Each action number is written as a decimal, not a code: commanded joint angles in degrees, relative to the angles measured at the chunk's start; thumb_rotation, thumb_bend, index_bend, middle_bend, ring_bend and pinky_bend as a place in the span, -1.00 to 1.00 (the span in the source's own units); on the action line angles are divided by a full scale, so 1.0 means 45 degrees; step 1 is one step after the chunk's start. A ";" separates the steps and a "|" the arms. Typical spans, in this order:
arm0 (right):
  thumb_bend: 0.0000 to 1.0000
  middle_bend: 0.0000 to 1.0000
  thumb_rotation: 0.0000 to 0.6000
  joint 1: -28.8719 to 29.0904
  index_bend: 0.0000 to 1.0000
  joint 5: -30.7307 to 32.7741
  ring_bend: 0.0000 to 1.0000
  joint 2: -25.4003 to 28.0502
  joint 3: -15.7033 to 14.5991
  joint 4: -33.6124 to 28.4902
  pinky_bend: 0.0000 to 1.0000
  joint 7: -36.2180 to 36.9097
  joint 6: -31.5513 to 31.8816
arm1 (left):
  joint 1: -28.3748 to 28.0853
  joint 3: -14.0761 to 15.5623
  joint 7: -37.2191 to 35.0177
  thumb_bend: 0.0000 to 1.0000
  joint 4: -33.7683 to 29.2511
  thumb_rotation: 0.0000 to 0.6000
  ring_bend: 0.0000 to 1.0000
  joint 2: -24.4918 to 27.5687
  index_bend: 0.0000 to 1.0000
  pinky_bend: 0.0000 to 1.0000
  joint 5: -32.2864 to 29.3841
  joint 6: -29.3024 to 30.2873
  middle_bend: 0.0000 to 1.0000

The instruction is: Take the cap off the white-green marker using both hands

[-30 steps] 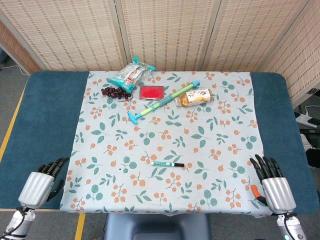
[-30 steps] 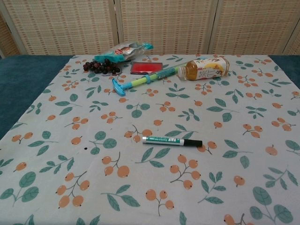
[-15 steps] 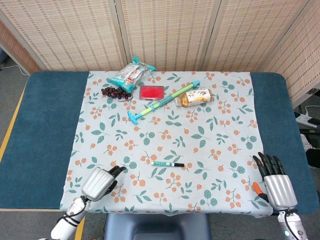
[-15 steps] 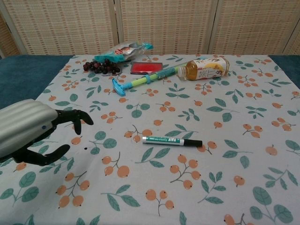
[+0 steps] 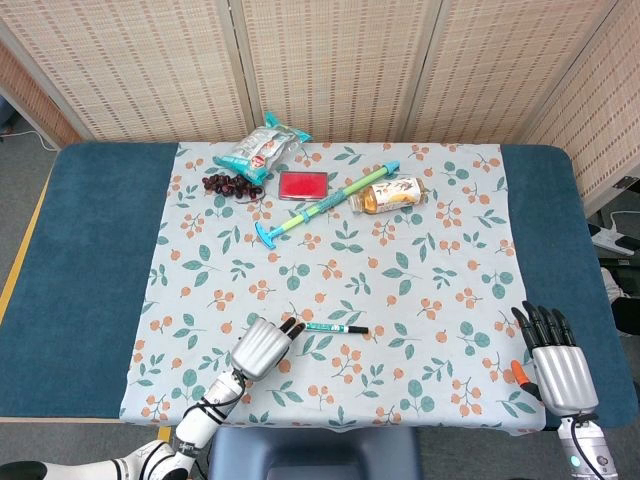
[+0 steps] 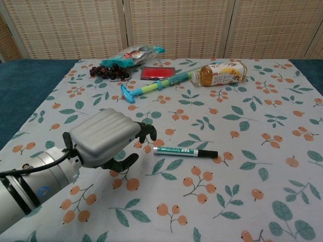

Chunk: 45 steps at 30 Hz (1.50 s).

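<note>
White-green marker (image 5: pixel 336 328), capped in black at its right end, lies flat and horizontal on the floral cloth (image 5: pixel 420 250), slightly below the middle of the head view. Left hand (image 5: pixel 262 346), empty, fingers curled forward but apart, sits just left of the marker's white end; in the chest view its fingertips (image 6: pixel 149 132) are near the end of the marker (image 6: pixel 184 152), not touching it. Right hand (image 5: pixel 553 358), lower right corner of the head view, well apart from the marker, fingers extended and spread, holding nothing, over the blue counter (image 5: pixel 85 250) edge. Upper part of the frame, on the cloth: snack packet (image 5: pixel 262 148), dark grape bunch (image 5: pixel 232 185), red flat box (image 5: pixel 303 185), teal-and-green long-handled tool (image 5: pixel 324 203) lying diagonally, amber bottle (image 5: pixel 392 194) on its side. Woven screen (image 5: pixel 330 60) stands behind.
</note>
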 commanded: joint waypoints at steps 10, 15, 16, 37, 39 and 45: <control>-0.49 -1.00 1.00 0.0081 -1.00 0.0311 -1.00 0.0015 0.0077 0.0059 -1.00 0.0042 -0.0200 | -0.1120 -0.0163 0.0783 -0.08 0.2465 1.00 0.89 -0.1577 -0.37 1.00 -0.0331 -0.0014 -0.31; -0.49 -1.00 1.00 0.0104 -1.00 0.0387 -1.00 0.0035 0.0097 0.0053 -1.00 0.0065 -0.0237 | -0.1478 -0.0165 0.0879 -0.09 0.3118 1.00 0.89 -0.2026 -0.35 1.00 -0.0458 -0.0098 -0.29; -0.49 -1.00 1.00 0.0105 -1.00 0.0402 -1.00 0.0045 0.0105 0.0049 -1.00 0.0071 -0.0231 | -0.1579 -0.0155 0.0897 -0.08 0.3240 1.00 0.89 -0.2134 -0.34 1.00 -0.0443 -0.0092 -0.28; -0.49 -1.00 1.00 0.0126 -1.00 0.0533 -1.00 0.0205 0.0151 -0.0035 -1.00 0.0281 -0.0202 | -0.2310 0.0142 0.1387 -0.08 0.5010 1.00 0.88 -0.3246 -0.13 1.00 -0.0522 0.0234 -0.01; -0.49 -1.00 1.00 0.0134 -1.00 0.0530 -1.00 0.0201 0.0137 -0.0023 -1.00 0.0275 -0.0219 | -0.2331 0.0177 0.1335 -0.08 0.5068 1.00 0.88 -0.3265 -0.06 1.00 -0.0509 0.0326 0.09; -0.49 -1.00 1.00 0.0134 -1.00 0.0490 -1.00 0.0192 0.0113 -0.0041 -1.00 0.0284 -0.0191 | -0.2331 0.0356 0.0976 -0.08 0.5322 1.00 0.88 -0.3351 0.14 1.00 -0.0295 0.0838 0.39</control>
